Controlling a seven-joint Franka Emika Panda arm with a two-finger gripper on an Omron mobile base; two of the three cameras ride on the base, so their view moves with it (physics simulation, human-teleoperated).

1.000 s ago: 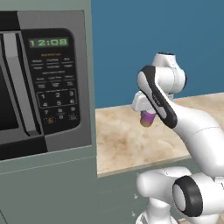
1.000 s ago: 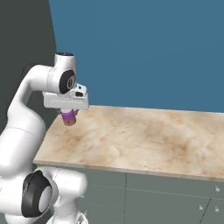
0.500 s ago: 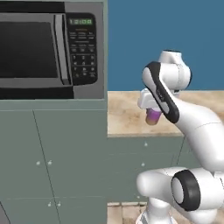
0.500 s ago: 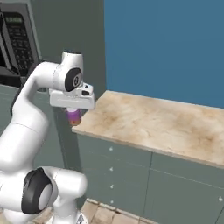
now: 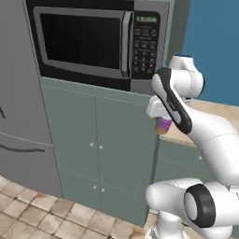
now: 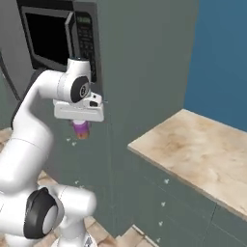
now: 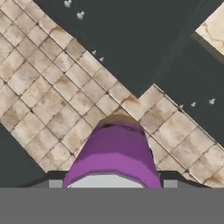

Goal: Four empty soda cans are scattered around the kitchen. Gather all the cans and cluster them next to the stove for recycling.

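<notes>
One soda can (image 6: 81,129) shows, one gripper (image 6: 80,126), one microwave (image 5: 100,43) and one stretch of beige marble counter (image 6: 200,152).

The can hangs directly beneath the hand, its upper end tucked up between the fingers, and the gripper is clamped on it, carrying it in the air with nothing under it but the tan tiled floor (image 7: 52,87) far below. In the hand view the can (image 7: 114,153) runs straight out from the hand along the gripper's line, its silver end nearest the hand and its far end pointing down at the tiles.

The can is small and purple-pink, with a darker purple band further along and what looks like a brownish-orange far end, though the pictures are too coarse to be sure of that colour. In the left base view it (image 5: 163,125) peeks out below the white hand block, mostly in plain view beside the forearm.

The microwave sits higher than the hand and behind it; the counter lies off to the hand's right side, apart from the can.
</notes>
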